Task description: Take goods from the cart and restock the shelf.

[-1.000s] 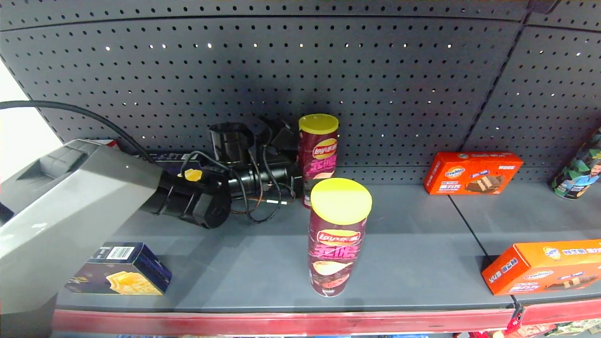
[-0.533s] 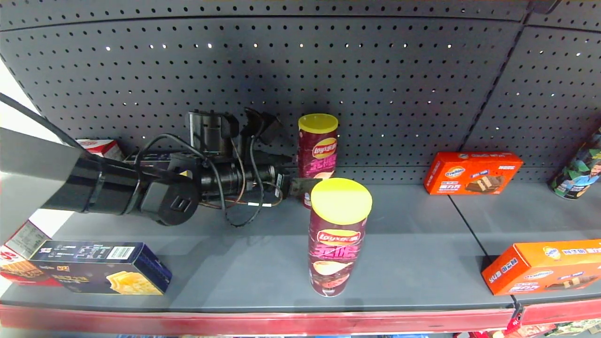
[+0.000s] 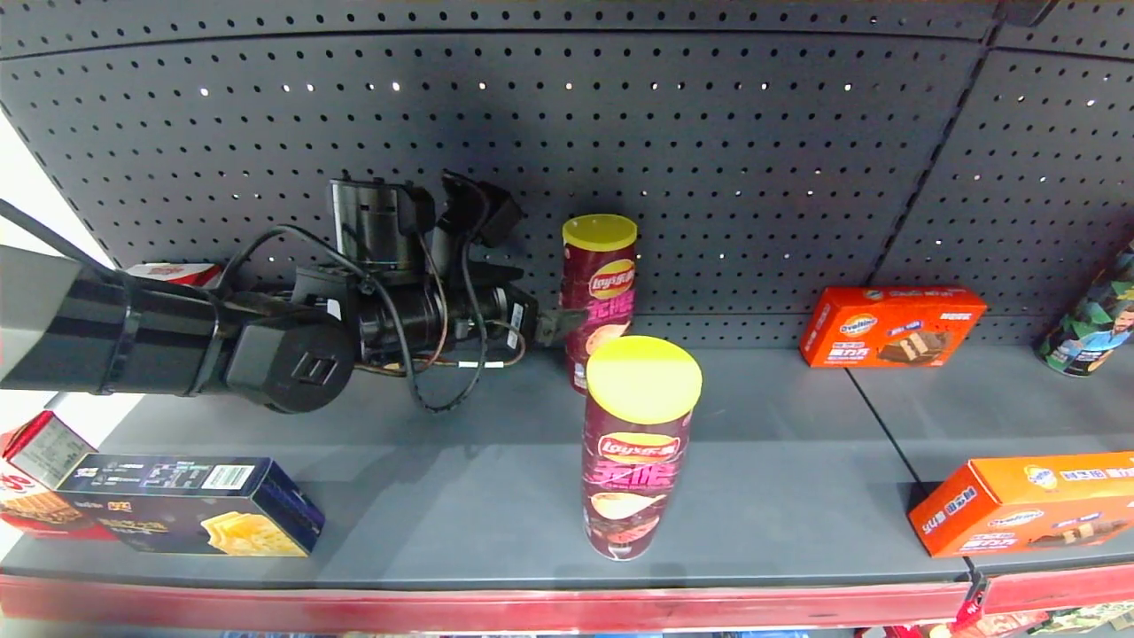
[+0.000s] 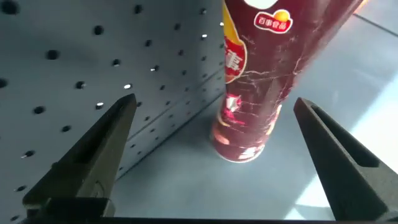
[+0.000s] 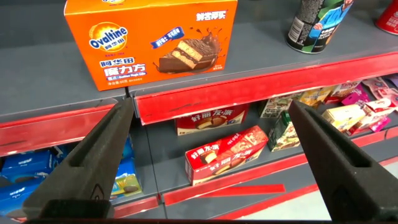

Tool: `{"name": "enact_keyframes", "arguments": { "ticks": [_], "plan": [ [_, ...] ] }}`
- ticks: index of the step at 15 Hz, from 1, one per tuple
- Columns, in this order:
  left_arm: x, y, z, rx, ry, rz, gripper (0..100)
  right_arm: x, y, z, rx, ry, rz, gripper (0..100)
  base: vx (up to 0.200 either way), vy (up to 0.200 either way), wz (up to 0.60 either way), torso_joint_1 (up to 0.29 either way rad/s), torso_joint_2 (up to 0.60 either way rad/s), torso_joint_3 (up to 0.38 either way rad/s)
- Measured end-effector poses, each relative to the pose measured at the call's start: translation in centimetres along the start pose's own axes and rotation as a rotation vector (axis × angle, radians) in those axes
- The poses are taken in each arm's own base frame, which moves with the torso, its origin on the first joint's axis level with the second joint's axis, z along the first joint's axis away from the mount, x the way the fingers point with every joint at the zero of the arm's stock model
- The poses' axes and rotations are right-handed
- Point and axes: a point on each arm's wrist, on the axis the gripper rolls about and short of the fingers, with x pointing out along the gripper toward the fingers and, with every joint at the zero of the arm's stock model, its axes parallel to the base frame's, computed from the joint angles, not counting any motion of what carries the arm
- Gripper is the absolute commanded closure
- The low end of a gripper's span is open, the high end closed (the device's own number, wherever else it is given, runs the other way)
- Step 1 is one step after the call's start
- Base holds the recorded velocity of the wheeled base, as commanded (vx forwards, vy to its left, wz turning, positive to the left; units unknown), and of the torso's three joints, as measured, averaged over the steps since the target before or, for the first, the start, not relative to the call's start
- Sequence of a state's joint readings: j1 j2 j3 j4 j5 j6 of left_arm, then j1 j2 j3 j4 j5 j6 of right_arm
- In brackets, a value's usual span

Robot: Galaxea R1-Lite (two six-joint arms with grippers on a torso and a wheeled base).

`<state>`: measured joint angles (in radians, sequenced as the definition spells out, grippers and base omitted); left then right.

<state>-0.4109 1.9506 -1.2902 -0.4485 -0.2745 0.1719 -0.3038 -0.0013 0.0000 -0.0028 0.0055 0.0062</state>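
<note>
**Left tool spread beside the rear can**

On the shelf (image 3: 780,478) the left tool (image 3: 554,326) sits just beside the rear can (image 3: 600,292), which stands upright against the pegboard (image 3: 709,159). A 2nd can (image 3: 636,443) stands nearer the front edge. The left wrist view shows both fingers (image 4: 93,162) wide apart, with the can ahead untouched. The right tool (image 5: 211,104), also spread and empty, faces an orange box (image 5: 152,40).

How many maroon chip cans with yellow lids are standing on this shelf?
2. The back can stands near the pegboard wall; the front can stands near the front edge of the shelf. None seems hidden.
</note>
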Motion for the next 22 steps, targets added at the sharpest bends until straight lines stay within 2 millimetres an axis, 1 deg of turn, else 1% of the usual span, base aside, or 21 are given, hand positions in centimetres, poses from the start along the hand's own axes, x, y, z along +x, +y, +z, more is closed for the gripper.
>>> {"name": "enact_keyframes", "arguments": {
  "ticks": [3,13,15,19,22],
  "plan": [
    [0.1,0.2,-0.2,-0.002,0.011,0.05,0,0.0,0.0,0.0,0.0,0.0,0.0,0,0.0,0.0,0.0,0.0,0.0,0.0],
    [0.1,0.9,-0.7,-0.009,0.032,0.113,0,0.0,0.0,0.0,0.0,0.0,0.0,0,0.0,0.0,0.0,0.0,0.0,0.0],
    [-0.2,0.8,-1.1,-0.011,0.042,0.125,0,0.0,0.0,0.0,0.0,0.0,0.0,0,0.0,0.0,0.0,0.0,0.0,0.0],
    [-1.8,0.3,-1.6,0.002,0.045,0.177,0,0.0,0.0,0.0,0.0,0.0,0.0,0,0.0,0.0,0.0,0.0,0.0,0.0],
    [-2.2,0.2,-2.3,0.043,0.075,0.212,0,0.0,0.0,0.0,0.0,0.0,0.0,0,0.0,0.0,0.0,0.0,0.0,0.0]
  ]
}}
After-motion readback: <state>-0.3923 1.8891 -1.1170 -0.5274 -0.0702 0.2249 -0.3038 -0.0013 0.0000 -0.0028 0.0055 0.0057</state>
